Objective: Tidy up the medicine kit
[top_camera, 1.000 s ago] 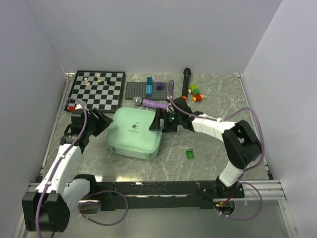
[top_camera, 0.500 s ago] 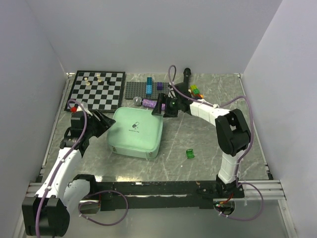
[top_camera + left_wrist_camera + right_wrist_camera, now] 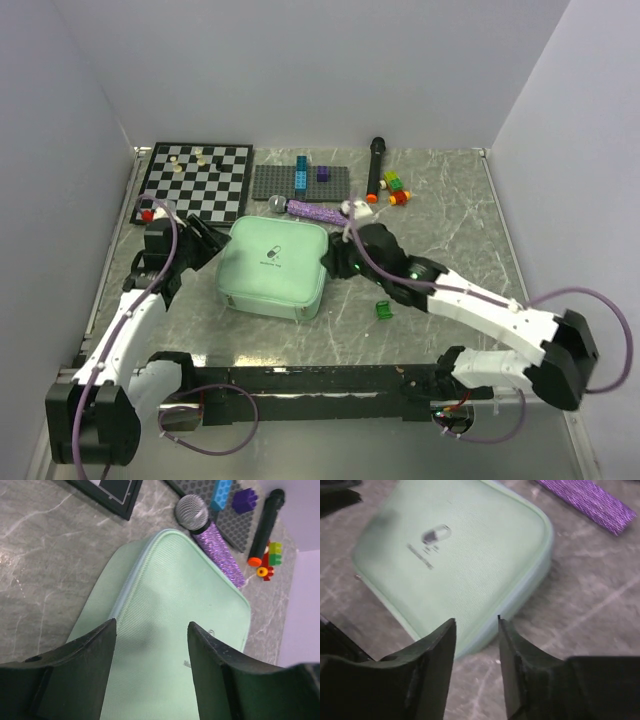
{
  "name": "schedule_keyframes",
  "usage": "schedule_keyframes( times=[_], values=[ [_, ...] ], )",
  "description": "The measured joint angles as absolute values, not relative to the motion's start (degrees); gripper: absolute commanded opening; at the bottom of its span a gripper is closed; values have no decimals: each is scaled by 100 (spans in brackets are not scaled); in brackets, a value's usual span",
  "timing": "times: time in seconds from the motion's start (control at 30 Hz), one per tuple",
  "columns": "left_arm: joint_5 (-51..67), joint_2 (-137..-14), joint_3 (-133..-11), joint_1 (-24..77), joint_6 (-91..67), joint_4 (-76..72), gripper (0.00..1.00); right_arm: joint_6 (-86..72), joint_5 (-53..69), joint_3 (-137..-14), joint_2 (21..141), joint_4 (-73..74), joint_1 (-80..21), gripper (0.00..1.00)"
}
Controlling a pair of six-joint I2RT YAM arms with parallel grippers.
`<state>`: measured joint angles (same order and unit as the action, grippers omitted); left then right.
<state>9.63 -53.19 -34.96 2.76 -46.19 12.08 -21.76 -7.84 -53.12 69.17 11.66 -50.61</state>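
The medicine kit (image 3: 275, 265) is a mint-green zip case lying shut on the marble table, pill logo up. It fills the left wrist view (image 3: 175, 595) and the upper part of the right wrist view (image 3: 455, 555). My left gripper (image 3: 205, 245) sits at the kit's left edge, open, with the lid showing between its fingers (image 3: 151, 625). At the kit's right edge is my right gripper (image 3: 335, 262). Its jaws stand a narrow gap apart (image 3: 476, 622) over the kit's near corner, and nothing is between them.
Behind the kit lie a purple glitter microphone (image 3: 310, 210), a chessboard (image 3: 195, 180), a grey studded plate (image 3: 300, 183) with bricks, a black microphone (image 3: 375, 165) and coloured bricks (image 3: 395, 187). A small green brick (image 3: 383, 310) lies right of the kit. White walls close in three sides.
My right arm has swung from reaching behind the kit to a higher position at the kit's right edge, and its jaws have narrowed. The left arm has hardly moved.
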Motion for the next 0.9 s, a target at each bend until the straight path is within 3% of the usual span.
schedule_keyframes(
  times=[0.13, 0.17, 0.47, 0.9],
  values=[
    [961, -5542, -3487, 276, -4654, 1177, 63, -2283, -1186, -4300, 6208, 1109, -5273, 97],
    [963, -5527, -3487, 276, -4683, 1168, 62, -2300, -1343, -4152, 6171, 1168, -5500, 100],
    [1398, -5485, -3693, 370, -4917, 908, 61, -2956, -2399, -4775, 7422, 1822, -6879, 100],
    [1922, -6543, -3854, 1332, -5201, 132, 61, -3819, -2665, -5500, 8519, 2403, -6976, 95]
  ],
)
